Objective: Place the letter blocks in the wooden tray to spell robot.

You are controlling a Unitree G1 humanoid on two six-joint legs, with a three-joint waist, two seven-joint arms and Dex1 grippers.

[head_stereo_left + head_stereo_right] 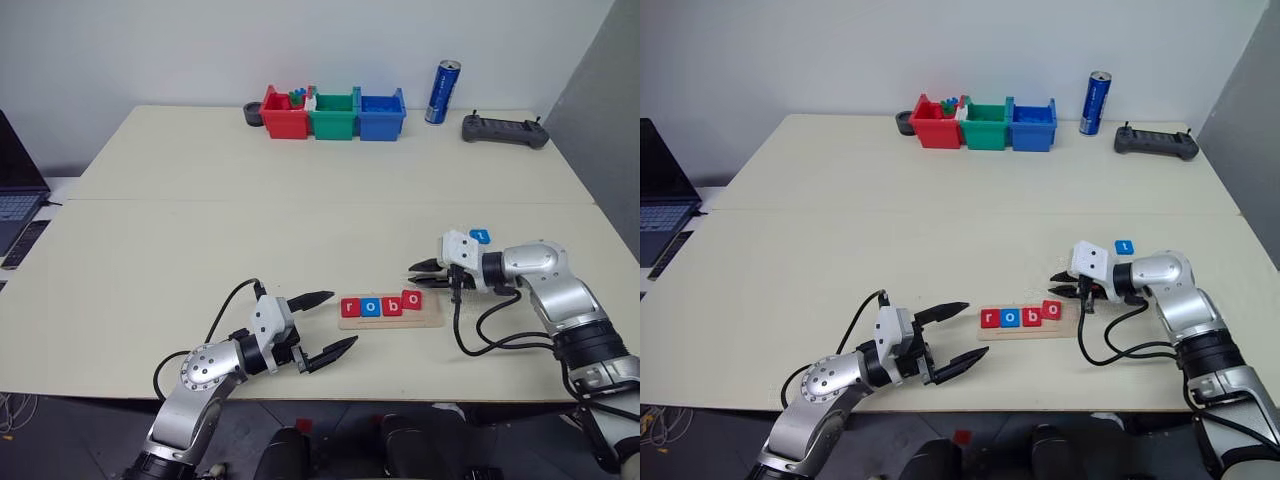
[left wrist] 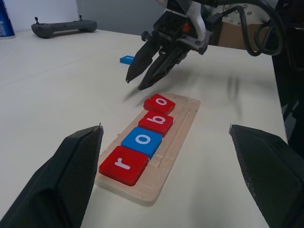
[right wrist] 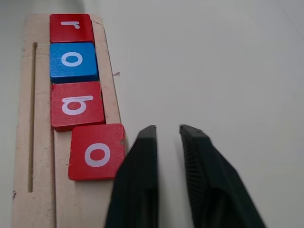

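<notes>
Currently the wooden tray (image 3: 21, 156) holds four letter blocks (image 3: 76, 83).

A pale cream surface (image 1: 300, 180) runs wide under even light, with a seam across its middle. Behind it stands a plain white wall (image 1: 200, 50), meeting a grey wall (image 1: 600, 110) on the right. Dark floor (image 1: 60, 440) shows below the near edge.

Red and blue on pale wood!
Tiles (image 3: 76, 71) run red, blue, red, red, white-lettered; tray (image 2: 178, 128) pale; bins (image 1: 335, 113) red, green, blue.
</notes>
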